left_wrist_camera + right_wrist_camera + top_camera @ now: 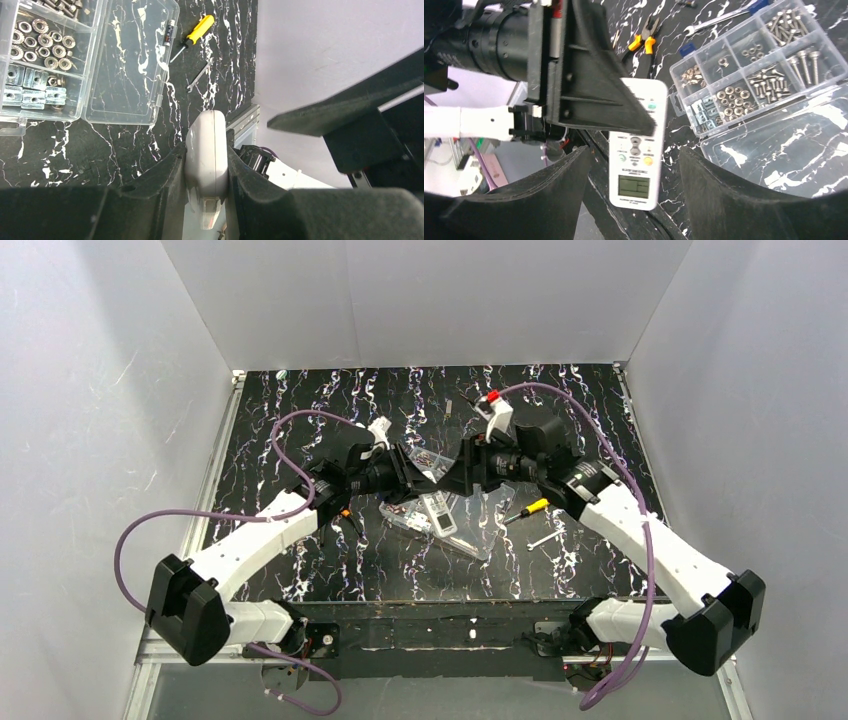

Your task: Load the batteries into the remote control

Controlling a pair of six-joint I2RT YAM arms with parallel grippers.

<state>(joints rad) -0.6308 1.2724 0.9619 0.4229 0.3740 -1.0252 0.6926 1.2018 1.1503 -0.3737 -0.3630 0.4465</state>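
Observation:
My left gripper is shut on the white remote control, which I see edge-on between its fingers. In the right wrist view the remote control faces the camera, showing its buttons and small display, with its upper part behind a left finger. My right gripper stands open, with one finger on each side of the display end and a gap on both sides. The two grippers meet above the middle of the table. One battery lies on the open clear lid.
A clear organiser box of nuts and screws lies open below the grippers. A yellow-handled screwdriver and a small spanner lie to its right. Orange-handled pliers lie on the left side. White walls enclose the table.

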